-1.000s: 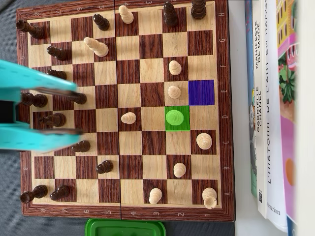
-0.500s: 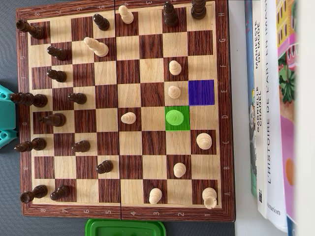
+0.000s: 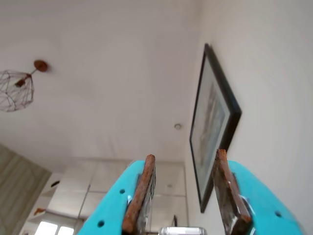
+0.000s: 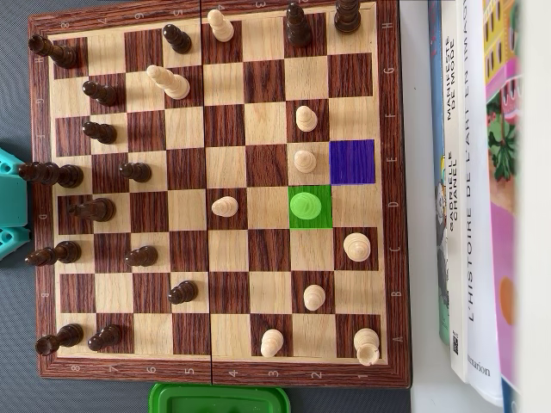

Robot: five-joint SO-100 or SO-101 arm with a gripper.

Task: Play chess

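A wooden chessboard (image 4: 392, 172) fills the overhead view. Dark pieces such as a pawn (image 4: 135, 171) stand mostly on its left, light pieces such as a pawn (image 4: 225, 206) mostly on its right. One square is tinted green (image 4: 323, 219) under a light pawn (image 4: 305, 206). An empty square up and to the right of it is tinted blue (image 4: 352, 162). Only a teal part of my arm shows at the left edge, off the board. In the wrist view the gripper (image 3: 186, 155) points up at a ceiling, open, with nothing between its brown pads (image 3: 142, 191).
Books (image 4: 473, 189) lie along the board's right side. A green plastic lid (image 4: 219, 399) sits against the bottom edge. The wrist view shows a framed picture (image 3: 212, 122) on a wall and a wire lamp (image 3: 15, 88).
One second ago the teal gripper reached over the board's left columns. It has pulled back left, off the board. No chess piece has changed square.
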